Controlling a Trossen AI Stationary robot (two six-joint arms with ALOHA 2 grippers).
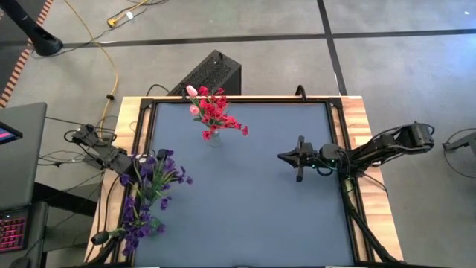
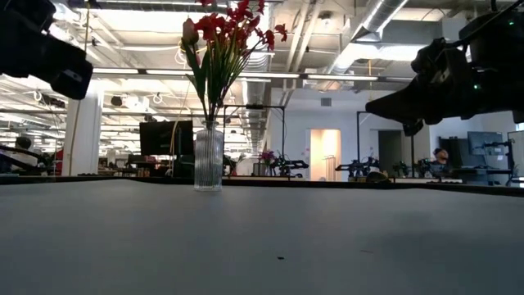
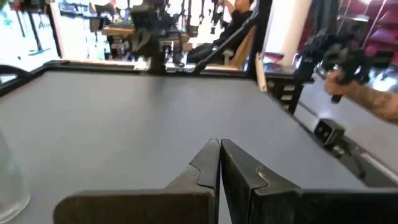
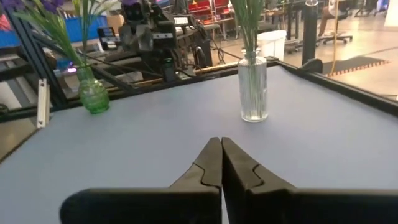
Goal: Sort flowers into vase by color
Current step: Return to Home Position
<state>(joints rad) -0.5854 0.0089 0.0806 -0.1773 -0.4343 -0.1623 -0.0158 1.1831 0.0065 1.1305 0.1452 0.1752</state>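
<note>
A clear ribbed glass vase (image 1: 213,138) (image 2: 208,160) (image 4: 253,90) stands on its base at the far middle of the table, with red blossom sprays (image 1: 217,113) and pink tulip buds (image 1: 192,91) in it. The purple flowers (image 1: 146,195) stand in a green glass vase (image 4: 93,94) at the table's left edge. My right gripper (image 1: 285,156) (image 4: 221,144) is shut and empty, raised above the table to the right of the clear vase. My left gripper (image 3: 219,146) is shut and empty at the left edge, near the purple flowers.
The table (image 1: 245,216) has a grey-blue mat inside a black frame with wooden edges (image 1: 134,119). A black box (image 1: 212,74) sits beyond the far edge. Bare mat lies between the two vases and across the near half.
</note>
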